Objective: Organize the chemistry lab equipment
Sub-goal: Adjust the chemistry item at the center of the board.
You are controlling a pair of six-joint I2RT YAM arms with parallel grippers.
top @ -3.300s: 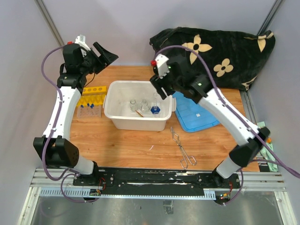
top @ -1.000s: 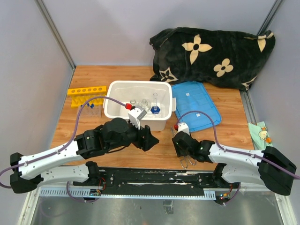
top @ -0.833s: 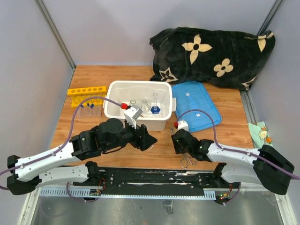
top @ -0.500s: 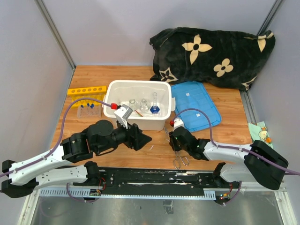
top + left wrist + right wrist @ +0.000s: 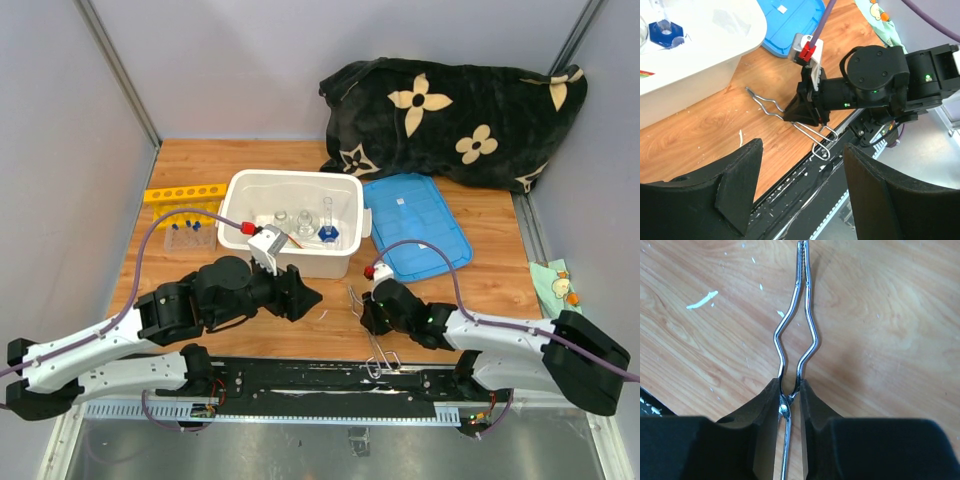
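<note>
- Top view: the right hand [image 5: 368,312] is clamping the slim metal wire tongs [image 5: 378,352] at their middle. Their long axis is running from the handle loops behind the hand to the crimped tips ahead of it, towards the large white plastic tub [image 5: 300,262]. The left hand [image 5: 308,293] is hanging released, just left of those tips.
- Left wrist view: the tongs are sitting low over the wooden surface [image 5: 700,135], ahead of the left hand's spread fingers [image 5: 737,195]. The right hand is nearer and is gripping them.
- Right wrist view: the right hand's fingers [image 5: 765,410] are pinching the rivet. The shiny arms are bowing apart, then meeting at serrated tips straight ahead.
</note>
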